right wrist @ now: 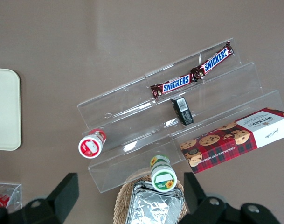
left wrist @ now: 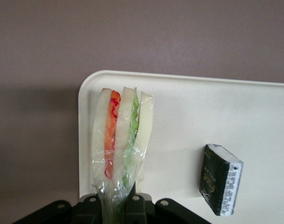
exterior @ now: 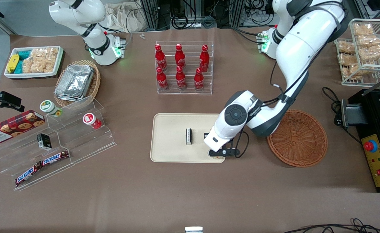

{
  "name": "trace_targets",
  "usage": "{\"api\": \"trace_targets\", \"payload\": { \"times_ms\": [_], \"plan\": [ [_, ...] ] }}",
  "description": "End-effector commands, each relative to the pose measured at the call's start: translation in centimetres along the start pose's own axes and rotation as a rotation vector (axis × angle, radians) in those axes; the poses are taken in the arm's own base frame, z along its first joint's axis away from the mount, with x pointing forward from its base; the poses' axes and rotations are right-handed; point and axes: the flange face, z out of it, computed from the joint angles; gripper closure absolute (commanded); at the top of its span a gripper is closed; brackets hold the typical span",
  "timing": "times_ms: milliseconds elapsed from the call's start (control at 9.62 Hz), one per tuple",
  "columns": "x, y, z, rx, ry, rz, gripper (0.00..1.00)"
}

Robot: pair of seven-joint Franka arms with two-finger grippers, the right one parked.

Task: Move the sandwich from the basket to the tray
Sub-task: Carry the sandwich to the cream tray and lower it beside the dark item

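My gripper is clamped on the plastic-wrapped triangular wedge sandwich of pale bread with red, orange and green filling layers, holding it by one end over a corner of the flat beige rectangular tray with rounded corners and a low rim. The round reddish-brown woven wicker basket sits empty on the brown counter just beside the tray, toward my arm's end. The sandwich hangs close to the tray's rim, so letting go here could leave it tipped against the rim or half off the tray. My hold looks to be mostly on slippery wrap, so it might slide early. The small black-and-white block lies near; a sideways drift could knock it.
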Motion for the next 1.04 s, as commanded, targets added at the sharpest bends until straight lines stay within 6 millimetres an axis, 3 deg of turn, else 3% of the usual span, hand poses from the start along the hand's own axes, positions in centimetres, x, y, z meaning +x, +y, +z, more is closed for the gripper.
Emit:
{"api": "trace_targets", "payload": {
  "times_ms": [0, 104, 208, 312, 416, 623, 935],
  "plan": [
    [0.3, 0.3, 1.7, 0.007, -0.010, 0.003, 1.00],
    [0.2, 0.1, 2.1, 0.012, -0.019, 0.004, 0.75],
    [0.3, -0.2, 2.3, 0.019, -0.021, -0.001, 0.40],
    [0.7, -1.0, 2.4, 0.033, -0.025, -0.012, 0.16],
    [0.8, -1.2, 2.1, 0.038, -0.032, -0.020, 0.01],
    [0.9, -1.8, 0.2, 0.076, -0.054, -0.048, 0.01],
    [1.2, -2.9, -8.1, 0.178, -0.076, -0.045, 0.01]
  ]
}}
